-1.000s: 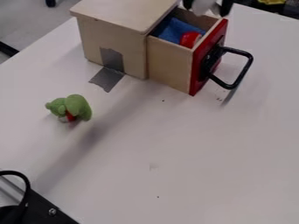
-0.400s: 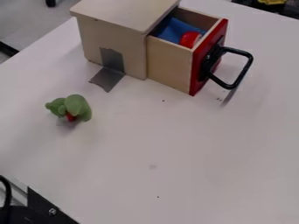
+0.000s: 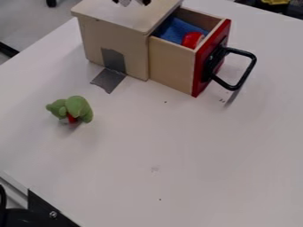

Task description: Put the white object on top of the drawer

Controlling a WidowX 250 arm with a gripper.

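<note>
A black gripper [image 3: 131,2] hangs at the top edge, over the rear of a wooden cabinet's flat top [image 3: 127,14]. Its two dark fingertips sit on either side of a small white object [image 3: 125,2], apparently grasping it. Whether the object touches the wood below, I cannot tell.

Under that top, the drawer [image 3: 172,63] stands open to the right, with a blue cloth [image 3: 175,30] and a red rounded thing [image 3: 191,40] inside. Its red front [image 3: 199,80] carries a black looped handle [image 3: 248,69]. Grey tape [image 3: 108,80] runs from the cabinet's side onto the white table [image 3: 177,142], and a green plush toy [image 3: 77,106] lies well apart, to the lower left.

The white object is probably light, judging by how little of it there is between the tips. Its material is unclear — it could be firm and a bit slippery, or soft enough to dent — so a moderate, even squeeze around its middle seems wisest. What remains is likely a gentle lowering and release, away from the edge beside the open drawer; let go too high, it might tip or roll into it.
</note>
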